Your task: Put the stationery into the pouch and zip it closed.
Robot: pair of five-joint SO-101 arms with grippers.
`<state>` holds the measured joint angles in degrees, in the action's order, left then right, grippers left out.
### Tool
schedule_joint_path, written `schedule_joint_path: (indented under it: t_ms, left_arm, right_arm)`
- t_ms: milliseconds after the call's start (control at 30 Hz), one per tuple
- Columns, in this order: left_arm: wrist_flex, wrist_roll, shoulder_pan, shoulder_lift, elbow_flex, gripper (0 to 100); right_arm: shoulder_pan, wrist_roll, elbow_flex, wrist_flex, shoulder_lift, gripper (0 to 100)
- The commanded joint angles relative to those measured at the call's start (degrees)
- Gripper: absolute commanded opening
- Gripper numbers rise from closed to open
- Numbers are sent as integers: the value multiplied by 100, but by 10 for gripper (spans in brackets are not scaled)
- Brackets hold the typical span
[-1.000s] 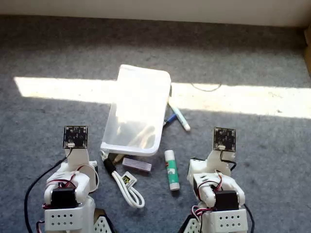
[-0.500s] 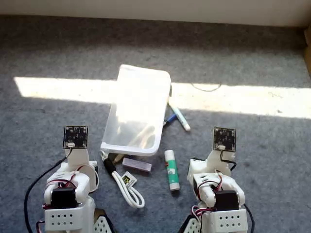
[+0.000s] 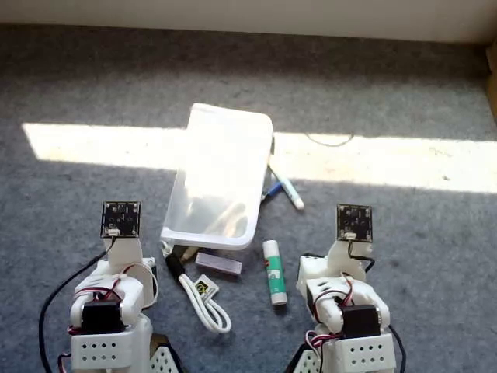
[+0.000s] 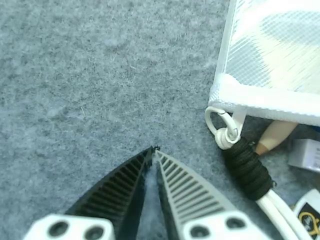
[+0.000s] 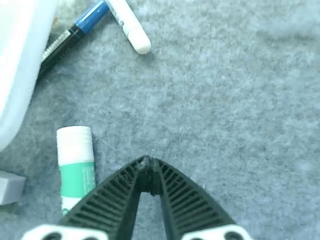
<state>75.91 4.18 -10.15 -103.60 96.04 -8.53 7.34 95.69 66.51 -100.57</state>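
Observation:
A translucent white pouch [image 3: 220,177] lies on the grey carpet, its open end toward the arms. A white pen [image 3: 286,186] and a blue pen [image 3: 271,189] lie by its right edge. The green-and-white glue stick [image 3: 273,272] and a grey eraser [image 3: 218,264] rest just in front of it. My left gripper [image 4: 154,150] is shut and empty, low over bare carpet, a little short of the pouch corner [image 4: 260,95] and its zipper ring [image 4: 222,127]. My right gripper [image 5: 146,161] is shut and empty beside the glue stick [image 5: 75,162], with the white pen [image 5: 127,22] and blue pen [image 5: 75,32] farther ahead.
A white cable [image 3: 203,301] with a black wrapped end [image 4: 247,167] lies between the arms, next to a beige pen tip [image 4: 275,135] under the pouch edge. The left arm [image 3: 109,303] and right arm [image 3: 345,307] sit at the near edge. A sunlit band crosses the carpet.
The right arm has shifted slightly to the left. The left arm and the objects have stayed where they were.

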Motion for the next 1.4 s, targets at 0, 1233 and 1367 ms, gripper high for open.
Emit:
schedule_joint_path:
  t_ms: [0,1233,1367]
  left_arm:
    - [18,35,-75,-40,119,7]
    - [18,35,-75,-40,119,7]
    - [18,35,-75,-40,119,7]
  right_arm:
    - [-330,18,804,-84,-75,5]
    - [-2932,-791,-4092,1033,1095,95]
    - [-3090,-264,-4365,971,2642,156]
